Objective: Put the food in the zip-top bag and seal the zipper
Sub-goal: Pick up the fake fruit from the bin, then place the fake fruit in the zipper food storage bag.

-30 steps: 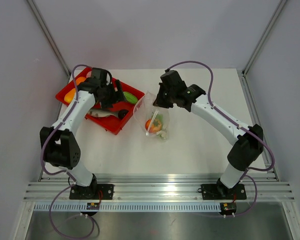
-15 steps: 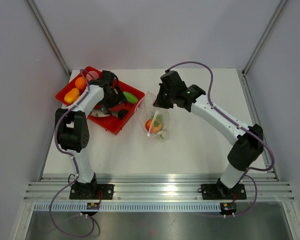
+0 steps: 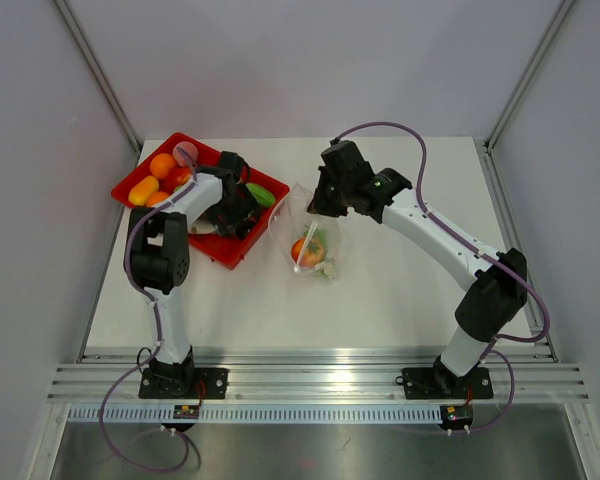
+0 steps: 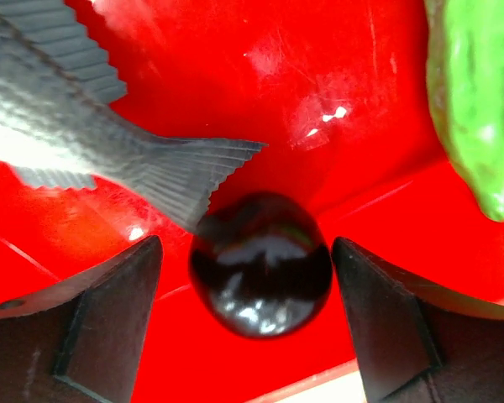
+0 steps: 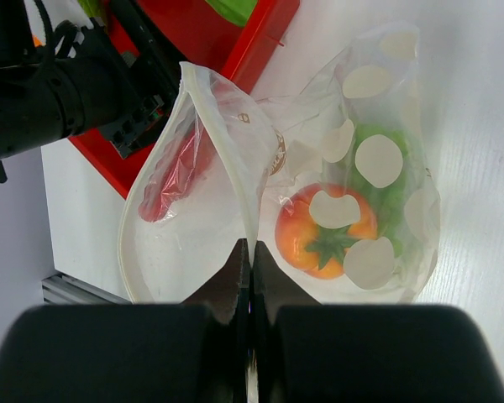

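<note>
The zip-top bag (image 3: 308,235) lies on the table right of the red tray, mouth open toward the tray. My right gripper (image 3: 318,205) is shut on its mouth edge (image 5: 250,252) and holds it up. Inside the bag (image 5: 193,227) are an orange tomato-like fruit (image 5: 326,231) and a green piece (image 5: 386,168). My left gripper (image 3: 242,222) is open, low in the tray. Its fingers (image 4: 109,311) stand on either side of a dark purple round fruit (image 4: 261,264), not touching it.
The red tray (image 3: 225,256) also holds a grey toy fish (image 4: 84,126), a green vegetable (image 4: 479,101), orange fruits (image 3: 162,165) and a pink piece (image 3: 185,152) at its far left. The tray's front rim (image 4: 319,382) runs just below the purple fruit.
My left gripper has moved down into the tray to the dark purple fruit at the near right corner. The right gripper and the bag have stayed put.
</note>
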